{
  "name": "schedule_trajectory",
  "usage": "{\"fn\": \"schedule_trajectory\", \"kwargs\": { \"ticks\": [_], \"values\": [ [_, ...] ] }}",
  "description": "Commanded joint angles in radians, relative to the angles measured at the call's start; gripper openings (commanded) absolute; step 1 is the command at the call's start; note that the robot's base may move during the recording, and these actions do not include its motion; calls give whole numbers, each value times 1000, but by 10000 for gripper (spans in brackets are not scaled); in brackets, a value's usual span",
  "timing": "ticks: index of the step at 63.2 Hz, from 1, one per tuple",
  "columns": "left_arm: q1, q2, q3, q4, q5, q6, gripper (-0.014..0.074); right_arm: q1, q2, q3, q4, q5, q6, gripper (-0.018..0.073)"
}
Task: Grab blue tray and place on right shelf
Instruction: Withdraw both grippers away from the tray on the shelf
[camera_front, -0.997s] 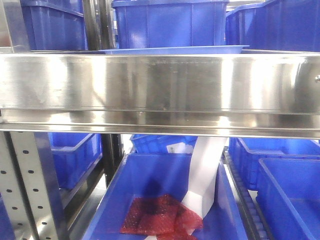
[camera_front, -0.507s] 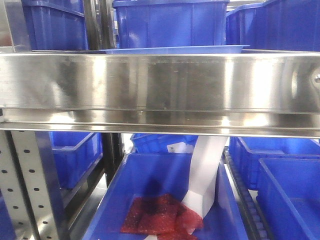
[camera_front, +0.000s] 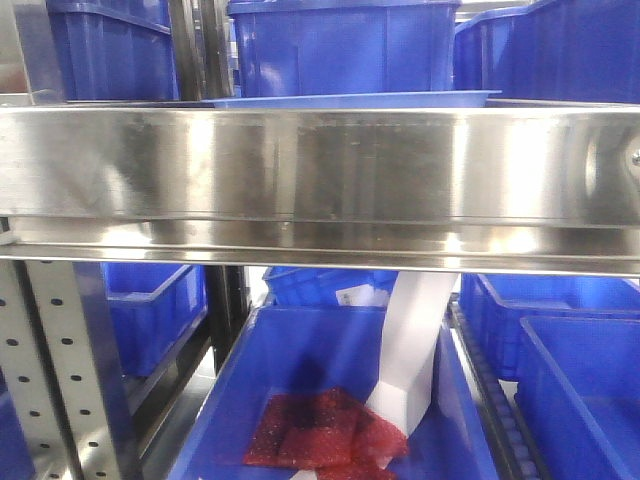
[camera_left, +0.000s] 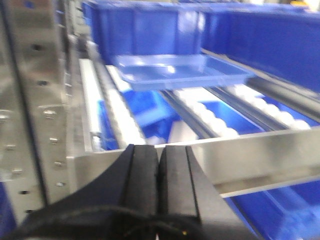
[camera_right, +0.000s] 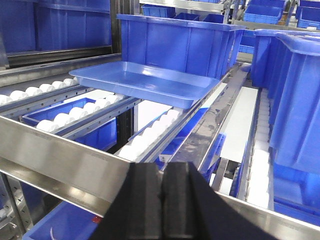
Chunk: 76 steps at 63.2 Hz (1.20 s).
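The blue tray (camera_right: 145, 82) is sitting on the white rollers (camera_right: 150, 137) of the steel shelf (camera_front: 320, 170), up against the front wall of a deep blue bin (camera_right: 180, 42), well behind the wide front rail (camera_right: 55, 160). Both arms are hanging on the near side of that rail and neither is touching the tray. The right gripper (camera_right: 163, 200) is showing its two black fingers pressed together with nothing between them; the left gripper (camera_left: 159, 185) is likewise closed and empty.

From the right gripper the tray is lying ahead, higher and a little to the left, with one corner pointing back toward the rail. From the left gripper it is lying ahead and slightly to the right, its long side running across the view, roughly parallel to the rail. In the front view only its thin rim (camera_front: 350, 99) is peeking above the rail.

Which arm is nearer cannot be told from these views. Judging by where it lies, the tray is looking not yet moved to the right shelf.
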Motion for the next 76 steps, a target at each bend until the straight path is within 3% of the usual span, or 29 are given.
{"fn": "schedule_trajectory", "kwargs": {
  "ticks": [1,16,21,28,35,38,76],
  "values": [
    [64,-48,-7,-6,-88,5,-48,1,10,-24,-17,-93,-12,57],
    [319,-293,214,-32,-88,5,-48,1,10,-24,-17,-93,-12,57],
    [380,-341,292,-34,-101,5,-48,1,10,-24,-17,-93,-12,57],
    [441,-330,398,-52,-208,12,-48,1,11,-24,-17,-93,-12,57],
    [466,-332,524,-59,-394,27,-48,1,11,-24,-17,-93,-12,57],
    [470,-335,523,-64,-335,27,-48,1,11,-24,-17,-93,-12,57],
    [470,-334,526,-64,-357,27,-48,1,11,-24,-17,-93,-12,57]
  ]
}}
